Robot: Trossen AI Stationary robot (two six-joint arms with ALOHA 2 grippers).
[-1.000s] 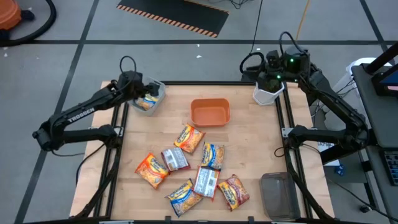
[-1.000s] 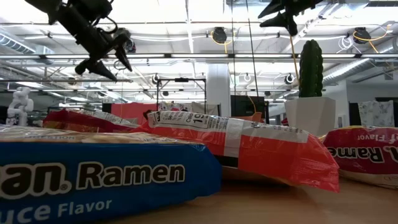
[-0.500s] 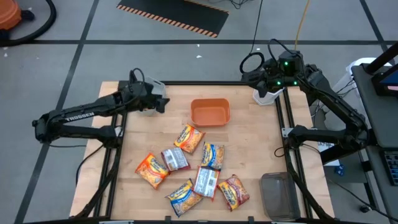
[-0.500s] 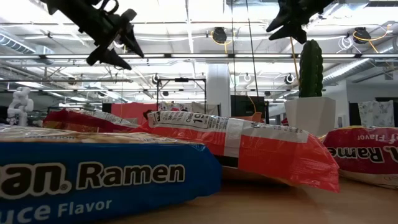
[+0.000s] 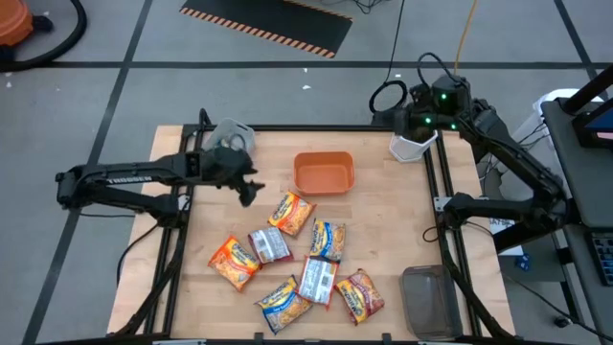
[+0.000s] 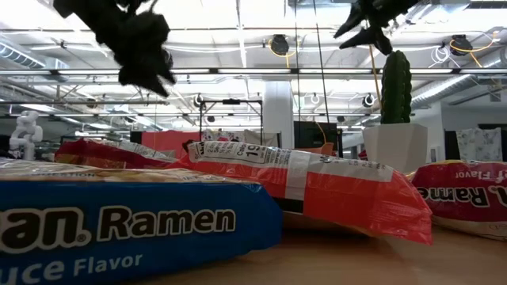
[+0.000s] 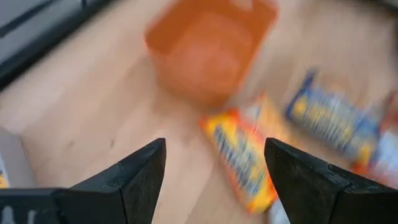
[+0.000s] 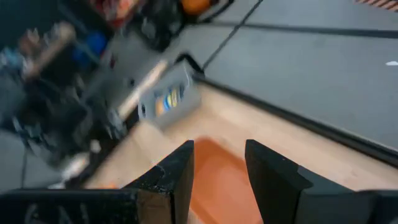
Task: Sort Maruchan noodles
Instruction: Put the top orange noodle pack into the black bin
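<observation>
The left gripper (image 5: 246,188) hangs released and empty over the desk (image 5: 383,230), between the grey bin (image 5: 228,139) and the orange bin (image 5: 324,172). The Maruchan noodles (image 5: 302,257) lie scattered across the middle and near part of the desk, one orange packet (image 7: 239,155) just ahead of the left fingers. The right gripper (image 5: 414,123) waits above the white bin (image 5: 409,149), part-open, grasping nothing.
</observation>
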